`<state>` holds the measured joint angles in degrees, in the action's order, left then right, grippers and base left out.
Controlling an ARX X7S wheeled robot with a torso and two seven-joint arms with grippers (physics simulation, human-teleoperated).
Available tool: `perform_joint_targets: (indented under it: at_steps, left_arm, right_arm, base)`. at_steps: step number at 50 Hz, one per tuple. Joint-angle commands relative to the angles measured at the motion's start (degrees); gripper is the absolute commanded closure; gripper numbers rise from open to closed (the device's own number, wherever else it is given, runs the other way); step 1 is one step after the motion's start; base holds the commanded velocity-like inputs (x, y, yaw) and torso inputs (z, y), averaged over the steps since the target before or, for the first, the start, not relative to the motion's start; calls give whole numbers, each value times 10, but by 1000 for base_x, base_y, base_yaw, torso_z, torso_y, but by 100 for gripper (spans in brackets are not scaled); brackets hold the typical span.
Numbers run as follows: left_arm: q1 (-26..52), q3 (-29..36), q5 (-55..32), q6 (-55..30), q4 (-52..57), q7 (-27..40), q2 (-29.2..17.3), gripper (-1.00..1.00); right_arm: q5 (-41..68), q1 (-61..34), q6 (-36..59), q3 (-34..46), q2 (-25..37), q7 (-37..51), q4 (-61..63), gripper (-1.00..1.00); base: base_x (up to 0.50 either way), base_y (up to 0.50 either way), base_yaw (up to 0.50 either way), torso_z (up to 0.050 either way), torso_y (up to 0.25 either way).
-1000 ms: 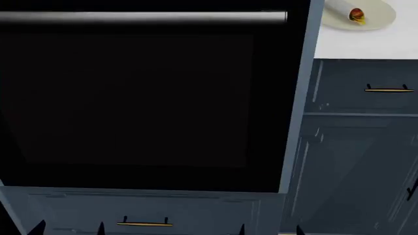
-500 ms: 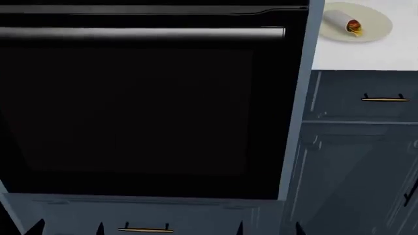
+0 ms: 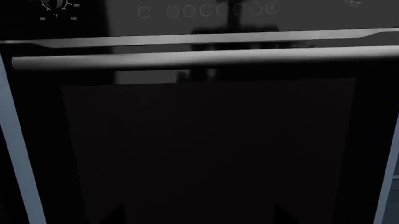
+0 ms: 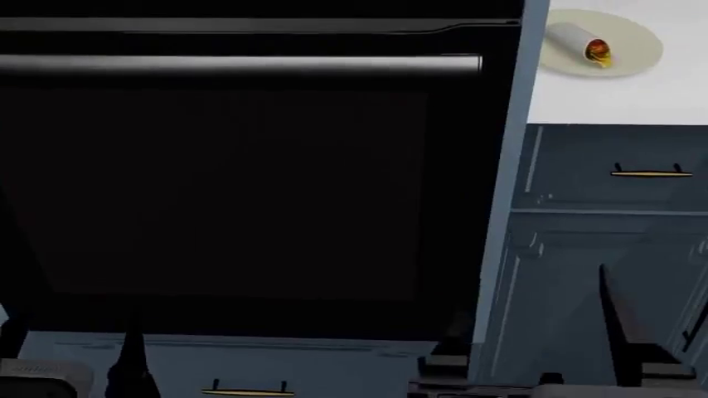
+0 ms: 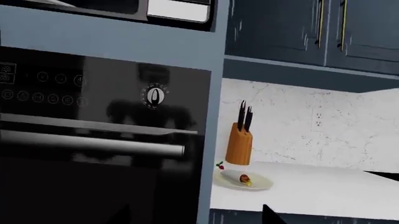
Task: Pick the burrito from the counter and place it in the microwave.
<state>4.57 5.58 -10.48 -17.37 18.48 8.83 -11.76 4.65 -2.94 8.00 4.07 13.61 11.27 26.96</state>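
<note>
Burrito: pale roll, orange-yellow end

You had the white counter running out from beside the black oven. On it, near that oven-side end, sat a beige plate carrying the burrito; a wooden knife block stood at the back edge, a cherry beside it.

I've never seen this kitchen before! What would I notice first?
A big glossy black oven door with a long silver bar handle fills most of the head view. To its right, on the white counter, a small pale rolled burrito with bright orange filling lies on a beige plate. A wooden knife block stands behind it.
</note>
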Motion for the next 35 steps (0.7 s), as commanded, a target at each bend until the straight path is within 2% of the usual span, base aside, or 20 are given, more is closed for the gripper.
perform_joint_targets:
  at_steps: [1, 10, 13, 14, 15, 17, 19, 22, 25, 28, 30, 35]
  left_arm:
    - [39, -24, -12, -62, 47, -7, -3, -100]
    - [57, -28, -20, -85, 66, -2, -10, -100]
    - [72, -28, -23, -99, 76, 0, -13, -100]
    - [74, -27, -23, -101, 79, 0, -14, -100]
    - [79, -28, -26, -106, 84, 0, -14, -100]
    - [85, -28, -28, -113, 89, 2, -16, -100]
    - [92, -30, -32, -122, 97, 2, -18, -100]
    - [105, -33, -38, -138, 113, 3, -22, -100]
    - [112, -37, -45, -149, 126, 4, -25, -100]
    - [117, -37, -47, -157, 135, 6, -27, -100]
    - [128, -36, -52, -178, 151, 8, -30, -100]
    - [159, -33, -61, -221, 167, 11, -38, -100]
  right_arm:
    - [-4, -19, 86, -64, 32, 5, 175, -100]
    - [11, -48, 169, -107, 58, 14, 282, -100]
    - [34, -73, 204, -116, 90, 33, 330, -100]
    - [55, -72, 199, -109, 120, 67, 330, -100]
    - [97, -70, 183, -94, 183, 134, 330, -100]
    - [202, -78, 122, -26, 355, 306, 330, -100]
    - [258, -118, 45, 67, 516, 478, 330, -100]
    - [278, -200, -36, 190, 634, 584, 330, -100]
    - [280, -281, -89, 290, 700, 632, 330, -100]
    - [275, -328, -132, 349, 743, 655, 330, -100]
    - [275, -333, -151, 352, 763, 661, 330, -100]
    - [283, -347, -144, 339, 764, 657, 330, -100]
  base:
    - [0, 0, 0, 50, 0]
    - [0, 0, 0, 50, 0]
    - [0, 0, 0, 50, 0]
    - [0, 0, 0, 50, 0]
    - [0, 0, 0, 50, 0]
    - [0, 0, 0, 50, 0]
    - [0, 0, 0, 50, 0]
    - [0, 0, 0, 50, 0]
    - [0, 0, 0, 50, 0]
    - [0, 0, 0, 50, 0]
    - [0, 0, 0, 50, 0]
    - [0, 0, 0, 50, 0]
